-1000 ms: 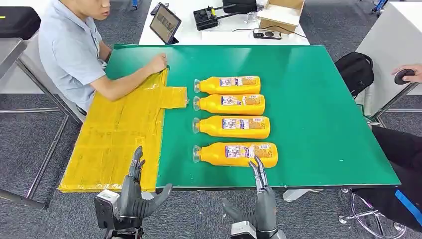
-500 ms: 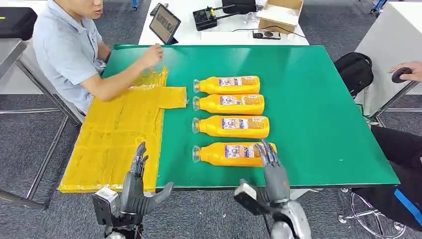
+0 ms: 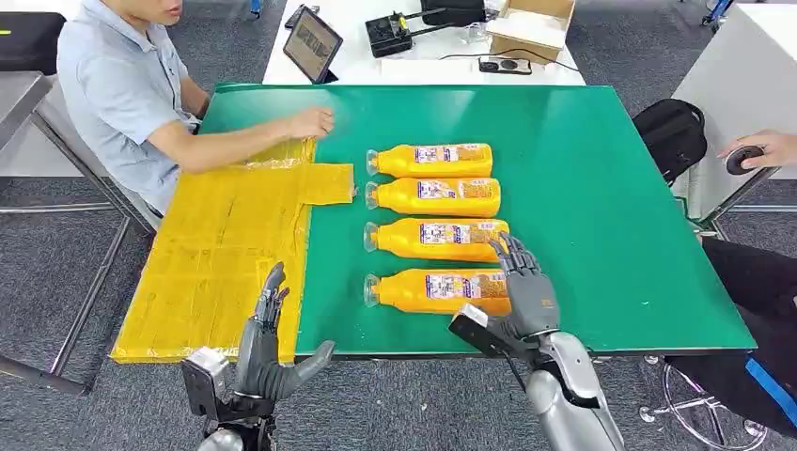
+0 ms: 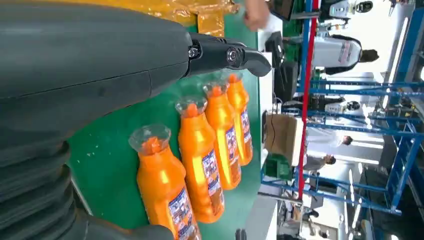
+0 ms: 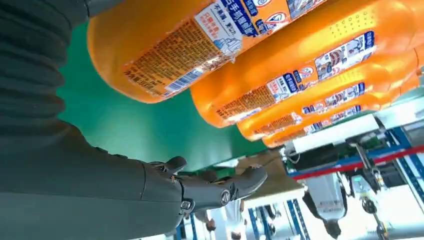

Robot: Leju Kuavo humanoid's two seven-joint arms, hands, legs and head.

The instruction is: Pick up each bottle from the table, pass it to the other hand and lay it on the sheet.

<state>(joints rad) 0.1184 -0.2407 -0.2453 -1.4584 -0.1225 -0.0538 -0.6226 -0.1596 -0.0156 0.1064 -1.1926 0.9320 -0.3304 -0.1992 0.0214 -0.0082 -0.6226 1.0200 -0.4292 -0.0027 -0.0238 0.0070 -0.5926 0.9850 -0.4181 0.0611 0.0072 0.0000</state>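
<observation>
You've got the whole job ahead of you on this green desk (image 3: 601, 207): the yellow sheet (image 3: 216, 263) draped over its left side carries no bottles, so nothing has been laid down. A seated person (image 3: 122, 94) at the far left corner has a hand (image 3: 310, 122) resting at the top edge of the sheet, so mind that corner when you come to place anything. Four orange bottles lie on their sides in a neat row mid-desk, caps pointing toward the sheet: the far bottle (image 3: 430, 160), the second bottle (image 3: 434, 196), the third bottle (image 3: 437, 239) and the nearest bottle (image 3: 437, 290), all four untouched as far as lifting goes. Your right hand (image 3: 524, 291) is over the base end of the nearest bottle, fingers spread and reaching past it toward the third one; it has hold of nothing, and the right wrist view shows the index finger well apart from the bottle's base. Whether the fingertips already touch the bottle I can't tell. Your left hand (image 3: 268, 343) waits at the near edge beside the sheet, fingers extended and apart, thumb out, holding nothing. So, by my reading: first pick just starting, then the pass and the laying down, four times over.
</observation>
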